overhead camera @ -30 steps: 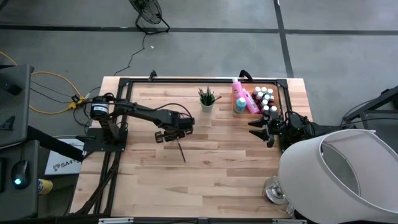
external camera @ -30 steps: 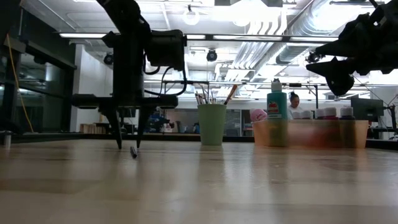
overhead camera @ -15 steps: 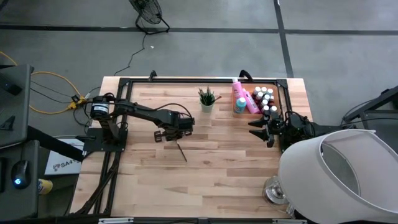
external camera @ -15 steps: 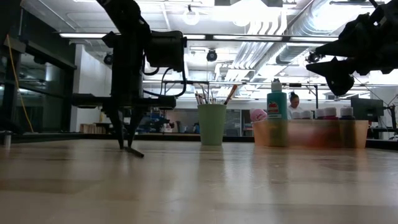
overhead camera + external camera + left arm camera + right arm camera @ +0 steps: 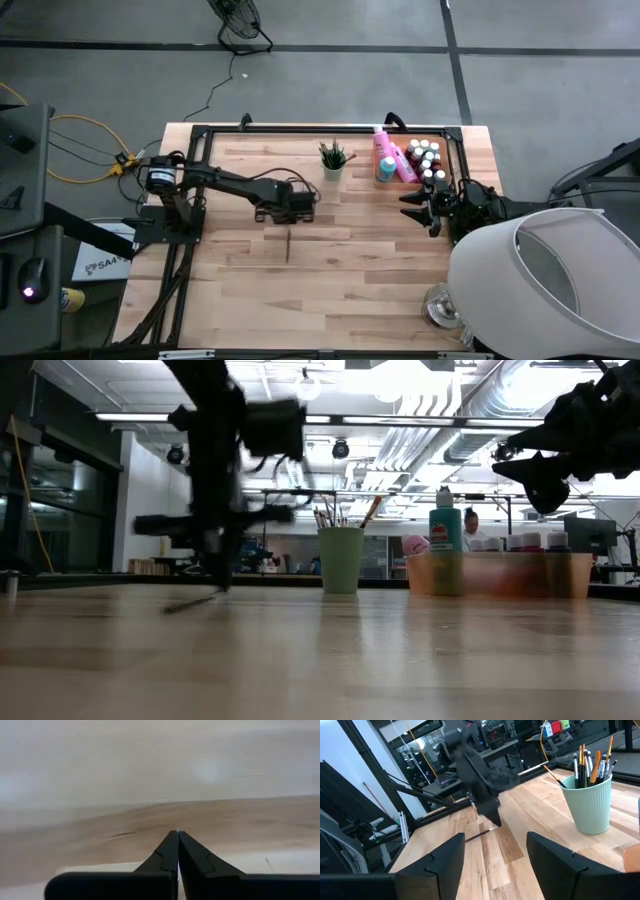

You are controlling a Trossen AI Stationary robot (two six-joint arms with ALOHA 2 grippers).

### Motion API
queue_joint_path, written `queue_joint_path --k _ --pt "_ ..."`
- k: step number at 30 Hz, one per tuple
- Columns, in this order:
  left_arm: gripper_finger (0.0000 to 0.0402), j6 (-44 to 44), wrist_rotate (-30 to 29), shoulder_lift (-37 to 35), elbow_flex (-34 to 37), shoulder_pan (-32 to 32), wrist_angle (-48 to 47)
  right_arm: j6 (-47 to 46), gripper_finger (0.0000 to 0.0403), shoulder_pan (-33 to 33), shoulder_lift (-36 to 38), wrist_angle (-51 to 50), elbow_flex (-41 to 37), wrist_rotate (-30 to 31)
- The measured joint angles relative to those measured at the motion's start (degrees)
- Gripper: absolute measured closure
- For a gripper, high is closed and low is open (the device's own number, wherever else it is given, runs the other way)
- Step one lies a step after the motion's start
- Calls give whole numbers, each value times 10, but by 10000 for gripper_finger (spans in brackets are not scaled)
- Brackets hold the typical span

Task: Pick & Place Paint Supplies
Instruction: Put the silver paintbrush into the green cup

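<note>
Left end effector (image 5: 292, 214), over the middle of the pale wooden tabletop (image 5: 350, 280), has just clamped its fingers on one end of a thin dark paintbrush (image 5: 288, 246); the brush, flat a second ago, now slants with its free end low. The grasp looks done; carrying to the ribbed light green cup (image 5: 333, 170) likely follows. Right end effector (image 5: 412, 206) waits open beside the flat orange tray (image 5: 408, 172).

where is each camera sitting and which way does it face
High: overhead, straight down; both arms, left gripper shut on a brush.
Low: tabletop height, level across; green cup, orange tray.
Left wrist: down at the table past its shut fingers.
Right wrist: past the open right gripper toward the left arm.
Shared: cup, high and right wrist.
</note>
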State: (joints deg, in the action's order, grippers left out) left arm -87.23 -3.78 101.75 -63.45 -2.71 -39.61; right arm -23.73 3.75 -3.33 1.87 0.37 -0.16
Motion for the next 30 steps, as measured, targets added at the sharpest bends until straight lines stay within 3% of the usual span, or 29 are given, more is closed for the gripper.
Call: queue_joint_path --k 8,14,23,26,30 --pt "401 160 -171 -69 -60 27 48 0 196 0 0 0 0 0" --pt "402 349 -301 -106 -93 40 167 0 196 0 0 0 0 0" --pt "401 761 -311 -106 -101 19 426 0 196 0 0 0 0 0" --pt "401 819 -309 -105 -101 2 447 0 196 0 0 0 0 0" --pt "401 829 -307 -105 -101 -33 457 0 196 0 0 0 0 0"
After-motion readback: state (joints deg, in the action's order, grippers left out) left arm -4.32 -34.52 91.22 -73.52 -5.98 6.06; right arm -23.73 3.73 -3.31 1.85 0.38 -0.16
